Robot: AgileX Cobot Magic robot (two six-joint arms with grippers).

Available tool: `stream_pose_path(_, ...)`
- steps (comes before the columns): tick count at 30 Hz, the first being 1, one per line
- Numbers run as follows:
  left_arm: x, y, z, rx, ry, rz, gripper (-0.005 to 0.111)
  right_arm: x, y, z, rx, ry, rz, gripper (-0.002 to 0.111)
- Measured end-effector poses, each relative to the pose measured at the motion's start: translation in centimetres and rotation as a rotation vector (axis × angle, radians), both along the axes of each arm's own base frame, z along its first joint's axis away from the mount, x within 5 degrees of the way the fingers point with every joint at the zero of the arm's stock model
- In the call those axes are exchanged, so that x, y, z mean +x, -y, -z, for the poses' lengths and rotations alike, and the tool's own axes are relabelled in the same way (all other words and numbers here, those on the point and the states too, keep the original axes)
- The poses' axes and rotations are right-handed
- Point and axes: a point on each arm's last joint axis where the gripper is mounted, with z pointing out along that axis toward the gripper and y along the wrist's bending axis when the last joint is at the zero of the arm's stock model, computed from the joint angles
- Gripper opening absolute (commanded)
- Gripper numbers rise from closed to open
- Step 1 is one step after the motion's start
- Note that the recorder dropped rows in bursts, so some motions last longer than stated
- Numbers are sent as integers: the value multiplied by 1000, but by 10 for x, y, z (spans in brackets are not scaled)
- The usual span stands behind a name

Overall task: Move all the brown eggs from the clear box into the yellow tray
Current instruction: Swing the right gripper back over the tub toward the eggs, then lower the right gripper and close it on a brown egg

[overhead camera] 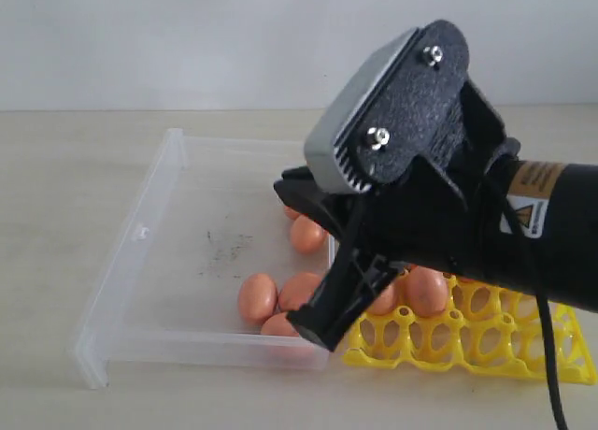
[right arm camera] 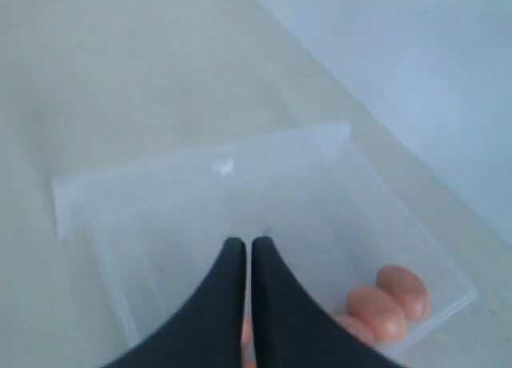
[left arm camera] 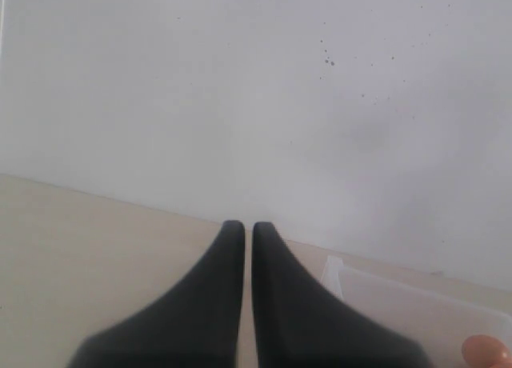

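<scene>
Right wrist view shows the right gripper (right arm camera: 244, 242) with its two dark fingers (right arm camera: 210, 304) pressed together, only a thin slit between them and nothing held. They hang over the floor of the clear box (right arm camera: 200, 162), pointing toward the low wall that carries a small white tab (right arm camera: 222, 167). Wide bare floor lies between the tips and that wall. Off to one side, brown eggs (right arm camera: 392, 300) huddle in a corner against the rim. A pinkish blur shows low down through the slit, but I cannot tell what it is.

On the left wrist view the left gripper (left arm camera: 242, 224) also has its fingers (left arm camera: 200, 304) together. It sits apart from the box, with only a box corner and one egg at the picture's edge.

From the exterior view, several eggs (overhead camera: 257, 297) lie in the right part of the box, near its front and right walls, clear of the dark smudges (overhead camera: 224, 248) at mid-floor. The yellow tray (overhead camera: 486, 351) lies just beside the box's right front corner, with at least one egg (overhead camera: 426, 290) in a cup. The right arm hides much of it.

Everything rests on a pale beige table (overhead camera: 56, 168), open on the left and in front, with a plain white wall (overhead camera: 187, 37) behind.
</scene>
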Motion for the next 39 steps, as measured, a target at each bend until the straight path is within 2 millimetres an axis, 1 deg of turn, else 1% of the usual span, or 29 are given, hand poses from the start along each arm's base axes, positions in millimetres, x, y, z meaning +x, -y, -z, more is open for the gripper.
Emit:
stream_pose_path(3,0,0,0,0,0,0,4,3,-3,-13,197,-16,65,0)
stream_pose_path(4,0,0,0,0,0,0,4,4,-4,-21,255,-33,81,0)
stream_pose_path(5,0,0,0,0,0,0,4,5,-5,-26,268,-40,82,0)
stream_pose_path(7,0,0,0,0,0,0,4,9,-14,-37,250,-94,69,0)
stream_pose_path(8,0,0,0,0,0,0,4,12,-23,-42,213,-138,56,0)
stream_pose_path(11,0,0,0,0,0,0,4,21,-41,-44,143,-219,39,0)
stream_pose_path(12,0,0,0,0,0,0,4,29,-53,-41,94,-302,43,1)
stream_pose_path(13,0,0,0,0,0,0,4,35,-59,-37,61,-360,55,8)
stream_pose_path(14,0,0,0,0,0,0,4,48,-69,-25,-28,-484,87,15)
stream_pose_path(15,0,0,0,0,0,0,4,58,-73,-16,-79,-545,108,32)
stream_pose_path(16,0,0,0,0,0,0,4,76,-80,5,-166,-656,155,42)
stream_pose_path(17,0,0,0,0,0,0,4,84,-81,16,-201,-715,187,55)
stream_pose_path(18,0,0,0,0,0,0,4,97,-82,34,-224,-820,264,57)
stream_pose_path(20,0,0,0,0,0,0,4,108,-82,48,-208,-920,360,57)
stream_pose_path(22,0,0,0,0,0,0,4,116,-81,56,-185,-981,431,57)
stream_pose_path(27,0,0,0,0,0,0,4,127,-89,78,-185,-1070,517,57)
stream_pose_path(31,0,0,0,0,0,0,4,131,-92,100,-216,-1132,581,57)
stream_pose_path(35,0,0,0,0,0,0,4,135,-95,107,-200,-1132,597,57)
stream_pose_path(39,0,0,0,0,0,0,4,141,-96,110,-173,-1089,597,57)
